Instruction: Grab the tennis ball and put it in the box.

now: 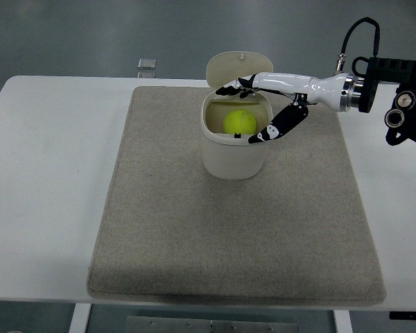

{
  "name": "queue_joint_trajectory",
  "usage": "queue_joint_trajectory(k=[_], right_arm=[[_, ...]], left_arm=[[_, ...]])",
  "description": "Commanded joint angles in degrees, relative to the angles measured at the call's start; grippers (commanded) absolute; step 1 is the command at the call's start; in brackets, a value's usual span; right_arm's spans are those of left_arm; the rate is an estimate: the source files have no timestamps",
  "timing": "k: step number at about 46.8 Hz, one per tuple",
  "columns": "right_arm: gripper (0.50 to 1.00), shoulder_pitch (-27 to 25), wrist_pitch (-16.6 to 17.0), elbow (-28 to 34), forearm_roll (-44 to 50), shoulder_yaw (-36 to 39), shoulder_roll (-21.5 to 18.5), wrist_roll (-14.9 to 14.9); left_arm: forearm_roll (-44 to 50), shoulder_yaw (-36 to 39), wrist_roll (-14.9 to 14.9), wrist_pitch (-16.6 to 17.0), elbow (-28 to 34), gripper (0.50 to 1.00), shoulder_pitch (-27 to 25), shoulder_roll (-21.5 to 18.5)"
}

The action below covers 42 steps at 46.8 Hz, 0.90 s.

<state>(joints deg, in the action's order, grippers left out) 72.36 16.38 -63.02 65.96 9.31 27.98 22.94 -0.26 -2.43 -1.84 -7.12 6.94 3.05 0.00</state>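
Right hand (260, 111) hovers with fingers spread and empty over the open box (234, 149), where the tennis ball (240, 122) sits inside. Light, springy and fuzzy, the ball likely grips best around its widest girth.

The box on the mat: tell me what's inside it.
The tennis ball lies inside the box, with the right hand open above the rim. The box's floor beneath the ball is hidden.
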Motion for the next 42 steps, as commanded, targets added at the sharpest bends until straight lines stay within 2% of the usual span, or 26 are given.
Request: queue_joint_trajectory(k=[1, 7, 19, 32, 37, 42], right_arm=[[0.907, 0.15, 2.16, -0.08, -1.53, 0.26, 0.67, 0.09], [0.907, 0.59, 8.75, -0.08, -7.15, 1.06, 2.51, 0.09], [0.907, 0.59, 18.62, -0.7, -18.75, 4.22, 8.75, 0.09], [0.907, -2.31, 18.61, 0.53, -26.57, 4.75, 13.15, 0.0], [0.907, -4.24, 18.52, 2.9, -30.71, 5.1, 13.42, -0.17], [0.907, -5.47, 16.85, 5.89, -35.54, 5.01, 12.89, -0.17]], left_arm=[[0.0, 0.06, -0.01, 0.0, 0.0, 0.996, 0.03, 0.0], [0.0, -0.03, -0.01, 0.0, 0.0, 0.996, 0.03, 0.0], [0.0, 0.05, -0.01, 0.0, 0.0, 0.996, -0.06, 0.0], [0.0, 0.05, -0.01, 0.0, 0.0, 0.996, 0.03, 0.0], [0.0, 0.06, -0.01, 0.0, 0.0, 0.996, -0.06, 0.0], [0.0, 0.05, -0.01, 0.0, 0.0, 0.996, -0.06, 0.0]])
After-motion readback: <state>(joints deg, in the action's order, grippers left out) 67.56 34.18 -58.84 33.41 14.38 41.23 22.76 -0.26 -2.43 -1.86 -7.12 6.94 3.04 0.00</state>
